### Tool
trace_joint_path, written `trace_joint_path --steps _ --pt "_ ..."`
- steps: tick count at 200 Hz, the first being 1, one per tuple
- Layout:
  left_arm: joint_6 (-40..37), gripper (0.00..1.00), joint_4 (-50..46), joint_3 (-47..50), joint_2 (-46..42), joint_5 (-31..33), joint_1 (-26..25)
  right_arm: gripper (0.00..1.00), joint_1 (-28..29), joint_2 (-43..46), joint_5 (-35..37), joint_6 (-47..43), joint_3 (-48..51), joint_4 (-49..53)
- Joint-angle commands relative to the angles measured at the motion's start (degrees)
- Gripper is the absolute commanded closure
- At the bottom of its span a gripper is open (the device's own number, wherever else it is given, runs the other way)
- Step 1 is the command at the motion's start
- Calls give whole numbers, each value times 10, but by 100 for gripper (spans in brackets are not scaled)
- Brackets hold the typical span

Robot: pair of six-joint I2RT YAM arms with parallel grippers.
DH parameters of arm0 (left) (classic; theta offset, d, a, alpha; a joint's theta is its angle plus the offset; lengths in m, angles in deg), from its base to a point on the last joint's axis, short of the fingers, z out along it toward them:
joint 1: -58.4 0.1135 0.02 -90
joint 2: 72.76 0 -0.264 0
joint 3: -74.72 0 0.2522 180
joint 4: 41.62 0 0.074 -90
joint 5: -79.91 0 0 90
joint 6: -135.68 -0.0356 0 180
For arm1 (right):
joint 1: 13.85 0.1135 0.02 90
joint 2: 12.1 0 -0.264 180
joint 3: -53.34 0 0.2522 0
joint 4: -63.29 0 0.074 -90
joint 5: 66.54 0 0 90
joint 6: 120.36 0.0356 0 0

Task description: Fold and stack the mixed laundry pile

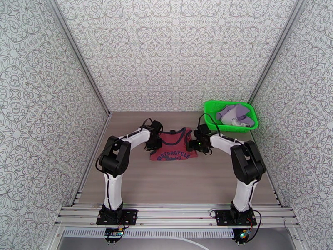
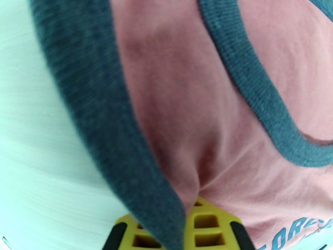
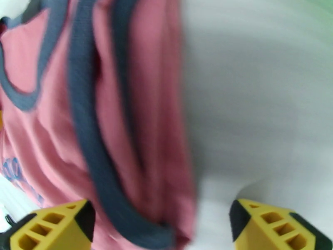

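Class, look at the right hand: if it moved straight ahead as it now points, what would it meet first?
Probably the red tank top: its trimmed side edge lies between the right hand's open fingers. Blur hides depth, so not certain.

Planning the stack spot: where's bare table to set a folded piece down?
Biggest free patch: the near table, between the tank top and the arm bases. Also bare: the far-left strip between tank top and back wall. Crowded: the middle, with the left gripper and right gripper at the tank top's sides, and the far-right corner, taken by the basket.
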Motion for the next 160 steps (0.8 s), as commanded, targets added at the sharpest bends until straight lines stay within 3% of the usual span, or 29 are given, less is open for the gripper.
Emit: trace_joint_path --steps 1,4,22,47,95,128,160 --pt "-12 100 -11 0 47 25 9 53 15 -49 -34 27 -25 -9" --pt "-13 100 -11 -1 48 25 9 64 15 -55 -30 31 -27 -8" --pt "-17 100 -8 -20 59 18 12 100 15 -73 -8 39 -43 0" --pt "-25 100 -14 -80 99 5 22 100 14 -100 43 33 -90 24" --pt "-49 100 -49 -289 219 -10 57 100 -8 -176 103 32 -236 49" --pt "-58 100 -88 -472 318 -41 81 100 -25 -268 107 28 -395 101" --pt "-58 100 -89 -580 381 -71 96 100 -33 -363 111 18 -562 178"
